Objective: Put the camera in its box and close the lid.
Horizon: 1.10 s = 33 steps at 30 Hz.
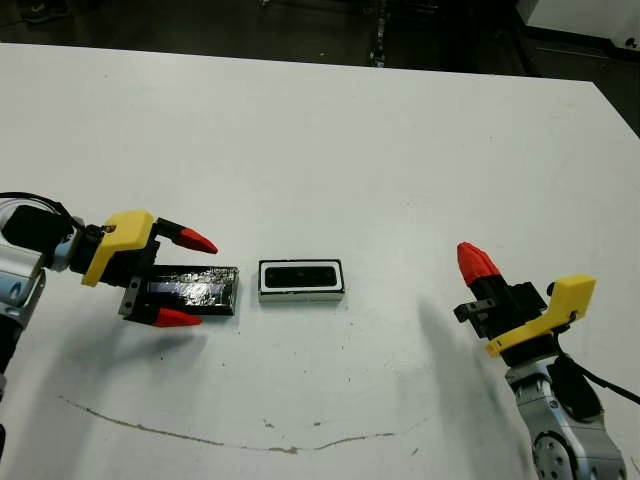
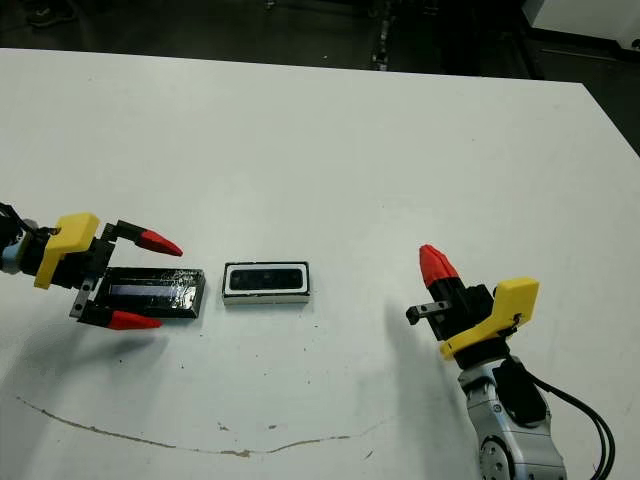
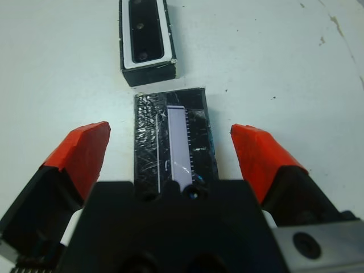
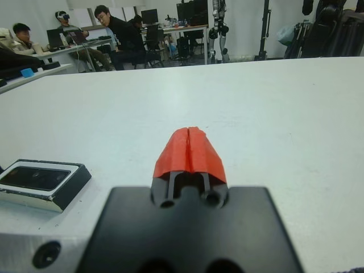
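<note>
White tabletop carrying the three task items, seen at the lid-closing stage. The camera already lies flat inside the box, its glossy black face framed by the thick white rim, so the first half of the task appears done; the box stands near the middle of the tabletop and is uncovered. The lid, a black cover with a crinkled, foil-like sheen, rests flat on the tabletop just beside the box on the robot's left, end to end with it and separated by a narrow strip of bare surface. The left claw is positioned over the lid's outer end with its red-tipped fingers spread wide, one to either long side of the lid; neither tip appears to touch it, and nothing is held. The step in hand is therefore judged to be the grasp of the lid: the next move calls for bringing the fingers in on the two long edges, lifting the lid level, carrying it sideways over the box and lowering it squarely so that it seats around the rim. The right claw stands well apart on the robot's right, tips pressed together, empty and touching nothing.
</note>
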Each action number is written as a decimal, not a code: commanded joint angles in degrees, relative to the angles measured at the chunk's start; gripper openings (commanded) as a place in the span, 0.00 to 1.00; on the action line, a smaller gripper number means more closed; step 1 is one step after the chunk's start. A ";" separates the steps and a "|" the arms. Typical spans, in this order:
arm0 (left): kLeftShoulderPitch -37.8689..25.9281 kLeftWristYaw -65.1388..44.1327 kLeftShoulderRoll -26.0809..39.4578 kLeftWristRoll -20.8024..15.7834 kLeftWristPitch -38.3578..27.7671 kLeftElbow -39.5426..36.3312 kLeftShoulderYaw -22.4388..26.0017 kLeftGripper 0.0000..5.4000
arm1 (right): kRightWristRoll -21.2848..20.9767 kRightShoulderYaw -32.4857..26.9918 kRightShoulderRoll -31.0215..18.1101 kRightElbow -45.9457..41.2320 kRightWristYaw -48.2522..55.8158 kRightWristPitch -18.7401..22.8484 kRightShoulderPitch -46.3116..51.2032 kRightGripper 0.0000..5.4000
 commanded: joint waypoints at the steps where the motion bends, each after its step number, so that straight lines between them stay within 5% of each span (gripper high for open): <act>1: -0.87 -1.03 -0.82 -0.44 2.61 2.46 -0.24 1.00 | -0.52 -0.46 -1.01 -0.50 -0.78 1.05 0.49 0.00; 14: 0.93 5.04 -0.98 1.26 7.59 1.42 0.68 1.00 | 0.22 -0.49 -1.27 0.00 0.26 0.56 0.31 0.00; 22: 3.84 10.49 0.20 2.98 10.98 -5.06 0.72 0.82 | 0.05 -0.45 -1.43 0.06 0.22 0.43 0.40 0.00; 33: 2.50 7.08 0.09 2.69 10.59 -2.33 -0.34 0.59 | 0.23 -0.48 -1.30 0.35 0.47 0.06 0.50 0.00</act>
